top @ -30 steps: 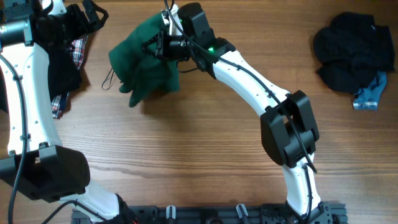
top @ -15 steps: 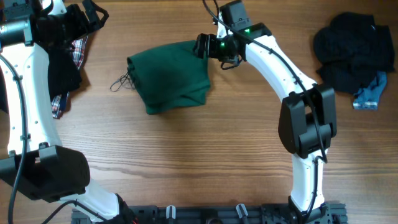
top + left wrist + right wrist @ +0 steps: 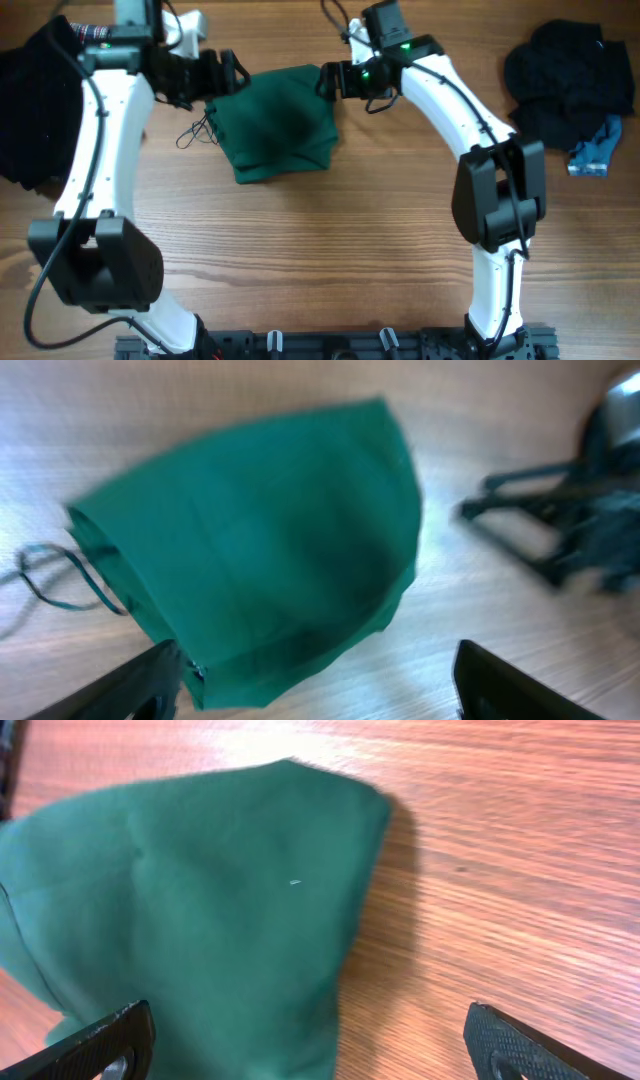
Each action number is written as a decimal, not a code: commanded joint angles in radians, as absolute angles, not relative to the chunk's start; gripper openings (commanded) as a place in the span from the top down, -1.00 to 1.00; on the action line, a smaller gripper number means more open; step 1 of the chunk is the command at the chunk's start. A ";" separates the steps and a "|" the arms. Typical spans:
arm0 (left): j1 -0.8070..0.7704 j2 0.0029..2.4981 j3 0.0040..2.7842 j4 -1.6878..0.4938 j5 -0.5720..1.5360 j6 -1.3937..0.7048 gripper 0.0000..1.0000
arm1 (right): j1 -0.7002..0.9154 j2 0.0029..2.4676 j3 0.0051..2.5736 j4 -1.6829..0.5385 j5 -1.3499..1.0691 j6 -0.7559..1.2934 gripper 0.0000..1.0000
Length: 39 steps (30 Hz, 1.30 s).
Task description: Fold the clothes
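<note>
Wooden table (image 3: pixel 330 260), seen from overhead. Dark-green garment (image 3: pixel 278 120) lies in a folded, roughly rectangular bundle at upper centre, flat on the wood, with thin cord ends (image 3: pixel 195 132) trailing off its left edge. Left gripper (image 3: pixel 232 72) sits at the garment's upper left corner; its wrist view shows the fingers spread wide over the cloth, nothing pinched. Right gripper (image 3: pixel 325 80) sits at the upper right corner, jaws fully apart, holding nothing, the cloth edge below it. Black knitted garment (image 3: pixel 570 80) is heaped at far right with a blue cloth (image 3: pixel 597 148) beside it. Black cloth (image 3: pixel 35 110) lies at far left.
</note>
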State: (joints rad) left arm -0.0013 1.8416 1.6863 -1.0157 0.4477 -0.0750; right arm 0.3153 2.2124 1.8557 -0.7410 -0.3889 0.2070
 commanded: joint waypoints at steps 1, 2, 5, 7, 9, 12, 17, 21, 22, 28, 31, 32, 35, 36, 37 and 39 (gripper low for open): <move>-0.001 1.900 1.621 -1.001 0.408 -0.096 -0.60 | 0.242 2.202 1.850 -0.754 -0.481 0.189 -0.99; 0.005 1.917 1.612 -0.995 0.381 -0.126 -0.58 | 0.235 2.202 1.850 -0.761 -0.481 0.184 -0.99; 0.043 1.971 1.600 -0.987 0.252 -0.233 -0.60 | 0.226 2.202 1.850 -0.776 -0.480 0.162 -0.99; 0.071 1.991 1.600 -0.987 0.209 -0.252 -0.61 | 0.226 2.202 1.850 -0.775 -0.480 0.157 -0.99; 0.099 1.992 1.600 -0.984 0.194 -0.253 -0.61 | 0.226 2.202 1.850 -0.771 -0.479 0.156 -0.99; 0.127 1.996 1.597 -0.960 0.188 -0.256 -0.62 | 0.226 2.202 1.850 -0.757 -0.479 0.157 -0.99; 0.133 2.013 1.513 -0.814 0.189 -0.302 -0.73 | 0.226 2.202 1.850 -0.749 -0.479 0.156 -0.99; 0.133 2.078 1.485 -0.719 0.228 -0.307 -0.76 | 0.226 2.202 1.850 -0.748 -0.476 0.156 -0.99; 0.133 2.094 1.485 -0.696 0.240 -0.307 -0.76 | 0.226 2.202 1.850 -0.748 -0.472 0.155 -0.99; 0.132 2.138 1.485 -0.596 0.282 -0.307 -0.76 | 0.226 2.202 1.850 -0.748 -0.472 0.153 -0.99; 0.131 2.138 1.485 -0.593 0.368 -0.295 -0.69 | 0.226 2.202 1.850 -0.747 -0.472 0.153 -0.99; 0.132 2.138 1.485 -0.593 0.398 -0.288 -0.69 | 0.226 2.202 1.850 -0.747 -0.472 0.153 -1.00; 0.133 2.138 1.485 -0.594 0.567 -0.203 -0.70 | 0.226 2.202 1.850 -0.749 -0.472 0.153 -1.00; 0.133 2.138 1.485 -0.594 0.662 -0.156 -0.71 | 0.226 2.202 1.850 -0.749 -0.472 0.153 -0.99; 0.133 2.138 1.485 -0.597 0.729 -0.127 -0.72 | 0.226 2.202 1.850 -0.749 -0.472 0.154 -0.99; 0.132 2.138 1.485 -0.614 0.777 -0.111 -0.73 | 0.226 2.202 1.850 -0.752 -0.473 0.157 -0.99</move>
